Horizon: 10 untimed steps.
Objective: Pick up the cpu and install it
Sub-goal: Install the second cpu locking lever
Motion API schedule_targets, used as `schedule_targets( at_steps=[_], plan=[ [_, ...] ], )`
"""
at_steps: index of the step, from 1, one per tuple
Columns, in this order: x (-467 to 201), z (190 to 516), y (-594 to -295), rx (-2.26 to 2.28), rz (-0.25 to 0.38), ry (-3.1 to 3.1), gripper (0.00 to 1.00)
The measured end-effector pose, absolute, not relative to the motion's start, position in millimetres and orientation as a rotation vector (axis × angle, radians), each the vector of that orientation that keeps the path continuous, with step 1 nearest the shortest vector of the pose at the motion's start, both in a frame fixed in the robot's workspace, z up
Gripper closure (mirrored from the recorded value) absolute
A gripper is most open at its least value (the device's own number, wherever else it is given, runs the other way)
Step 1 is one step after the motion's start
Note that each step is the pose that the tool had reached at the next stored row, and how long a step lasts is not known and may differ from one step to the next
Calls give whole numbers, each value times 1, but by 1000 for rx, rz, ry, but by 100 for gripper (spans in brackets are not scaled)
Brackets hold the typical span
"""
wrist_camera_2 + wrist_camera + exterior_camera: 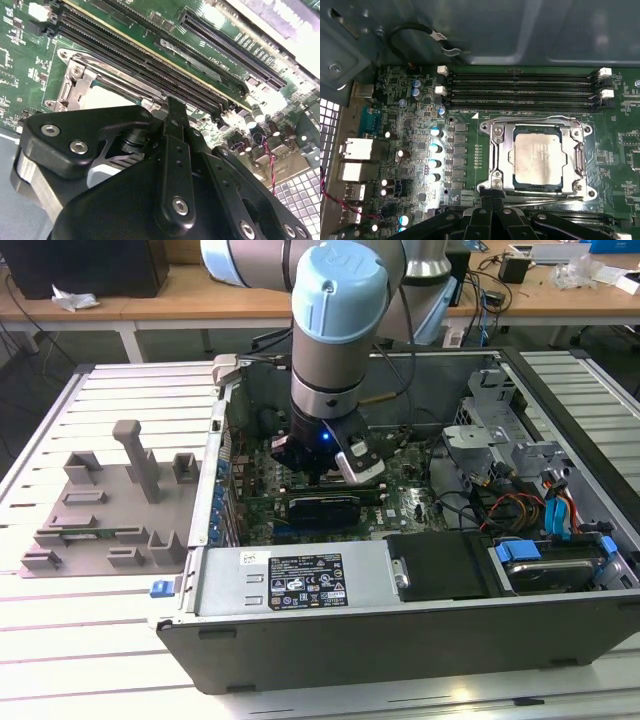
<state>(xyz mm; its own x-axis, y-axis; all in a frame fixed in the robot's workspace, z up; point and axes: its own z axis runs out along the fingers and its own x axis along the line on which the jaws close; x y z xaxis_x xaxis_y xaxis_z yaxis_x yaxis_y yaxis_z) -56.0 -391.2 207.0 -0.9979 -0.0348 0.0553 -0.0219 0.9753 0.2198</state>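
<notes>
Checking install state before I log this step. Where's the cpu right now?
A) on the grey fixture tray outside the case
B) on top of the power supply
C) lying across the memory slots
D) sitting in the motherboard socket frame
D: in the first wrist view the cpu lies flat inside the metal frame of the socket, beside the memory slots, with the gripper at the socket's edge.

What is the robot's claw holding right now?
Nothing, as far as it shows. The cpu already lies in its socket on the motherboard, and the gripper sits at the socket's edge, off the chip.
</notes>
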Motion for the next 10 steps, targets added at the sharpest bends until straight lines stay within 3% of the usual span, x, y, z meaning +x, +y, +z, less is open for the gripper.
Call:
schedule_targets(
  at_steps=[10],
  plan=[
    [-57,205,-390,31,-348,-3064,89]
  ],
)
